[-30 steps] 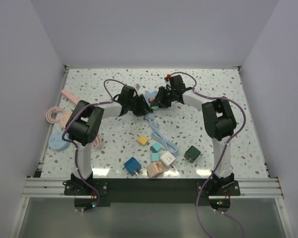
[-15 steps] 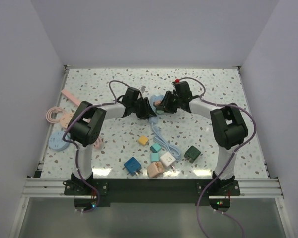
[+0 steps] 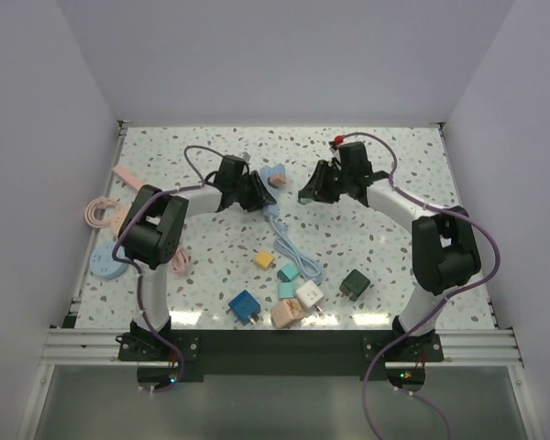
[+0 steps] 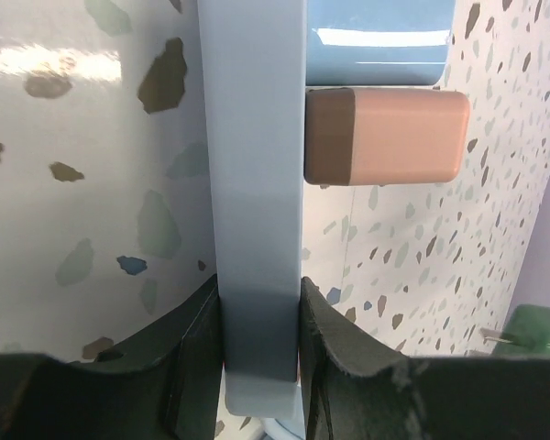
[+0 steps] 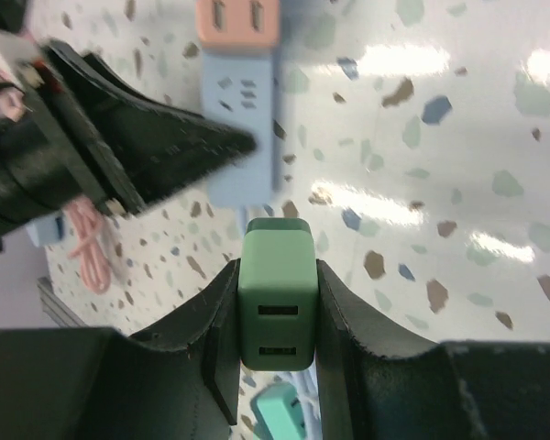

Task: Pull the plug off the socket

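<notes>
A: The right claw [image 5: 277,307] is pinched tight on a green boxy plastic plug [image 5: 276,275], bottom centre of its wrist view.

B: Is it free of the socket?

A: Yes. The pale blue plastic socket strip [image 5: 243,137] lies just above it in that frame, with a gap between them.

B: And the left claw [image 4: 257,335]?

A: Clamped on one end of the strip, low in the left wrist view. A pink rounded plug [image 4: 385,136] sits in the strip, upper right there.

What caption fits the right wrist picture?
Right hand holds the green plug, free of the blue socket strip.
</notes>
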`<state>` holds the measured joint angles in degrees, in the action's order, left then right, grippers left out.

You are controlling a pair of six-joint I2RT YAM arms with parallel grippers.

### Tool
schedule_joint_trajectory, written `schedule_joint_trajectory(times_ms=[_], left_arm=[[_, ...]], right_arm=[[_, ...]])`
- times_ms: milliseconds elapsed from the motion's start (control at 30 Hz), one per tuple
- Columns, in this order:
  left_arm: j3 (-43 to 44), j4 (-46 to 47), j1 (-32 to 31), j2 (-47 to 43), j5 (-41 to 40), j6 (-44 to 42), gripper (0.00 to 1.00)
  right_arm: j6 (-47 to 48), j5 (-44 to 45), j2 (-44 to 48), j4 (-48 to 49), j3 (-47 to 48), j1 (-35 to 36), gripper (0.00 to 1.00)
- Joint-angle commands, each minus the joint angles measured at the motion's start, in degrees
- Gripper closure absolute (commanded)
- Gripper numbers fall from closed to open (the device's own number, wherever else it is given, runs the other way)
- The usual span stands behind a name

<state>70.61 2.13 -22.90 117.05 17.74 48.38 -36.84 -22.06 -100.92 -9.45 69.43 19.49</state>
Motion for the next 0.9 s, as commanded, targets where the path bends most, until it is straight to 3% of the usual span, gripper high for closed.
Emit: schedule_joint_trajectory(times_ms=[0, 400, 500, 533, 633, 667, 767, 867], left_arm=[[-0.7, 0.8, 4.1, -1.3, -6.4, -1.5, 1.0], [7.0, -0.3, 10.7, 1.8, 1.2, -7.2, 1.0], [7.1, 0.0, 10.8, 2.7, 4.1, -8.7, 1.0], [7.0, 0.0, 10.8, 2.9, 5.2, -9.1, 1.0], [6.5, 0.6, 10.7, 3.5, 7.7, -10.0, 1.0], [6.3, 0.7, 10.8, 3.8, 8.3, -10.2, 1.0], [5.9, 0.6, 10.7, 3.9, 9.9, -11.2, 1.0], [5.5, -0.1, 10.7, 3.9, 10.9, -12.5, 1.0]], right_arm=[[7.8, 2.0, 0.6, -11.0, 2.2, -0.1, 1.0], [16.4, -2.4, -0.5, -30.5, 0.4, 1.2, 1.0], [17.3, -2.2, 0.6, -34.4, -1.1, 3.5, 0.86], [17.8, -2.1, 0.9, -36.0, -1.7, 4.2, 0.68], [17.7, -2.1, 2.1, -37.6, -2.1, 6.4, 0.47], [17.4, -2.2, 2.9, -37.7, -1.9, 6.5, 0.33], [17.3, -0.6, 3.9, -39.5, 0.5, 6.4, 0.11], [17.1, 2.9, 4.6, -39.4, 5.1, 6.4, 0.05]])
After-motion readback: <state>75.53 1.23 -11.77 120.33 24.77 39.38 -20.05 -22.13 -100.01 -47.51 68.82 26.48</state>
